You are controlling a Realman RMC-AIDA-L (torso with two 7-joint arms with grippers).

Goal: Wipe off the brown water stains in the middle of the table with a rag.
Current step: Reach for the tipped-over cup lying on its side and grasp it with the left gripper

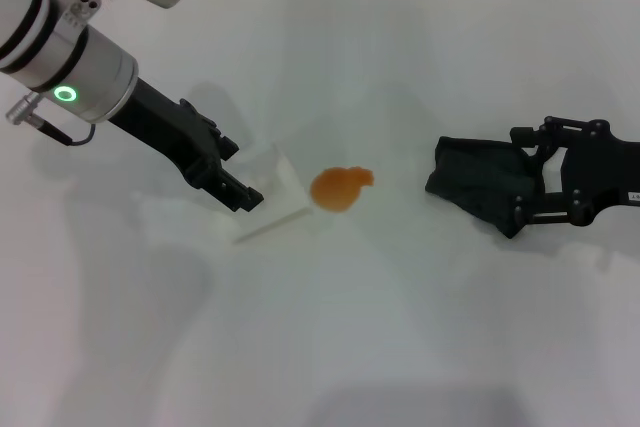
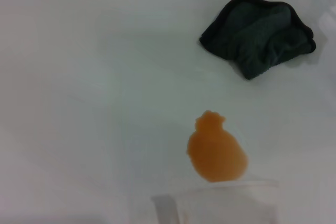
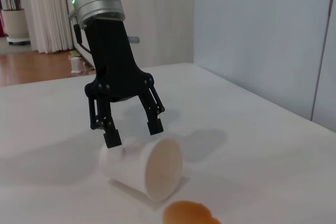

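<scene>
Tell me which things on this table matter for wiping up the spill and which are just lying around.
For the job:
- brown water stains, mid-table
- rag, right pincer at it
- table

Just lying about:
- white cup, tipped on its side beside the stain, open left pincer just above it

The head view looks steeply down from above on the white surface [image 1: 400,327], taking in both arms from some way off. The left wrist view looks down at closer range, facing across the brown stain [image 2: 216,150] toward the dark rag [image 2: 257,35]. The right wrist view sits low, looking level across the surface at the left tool [image 3: 134,132] and tipped cup [image 3: 147,166]. All three share the stain
</scene>
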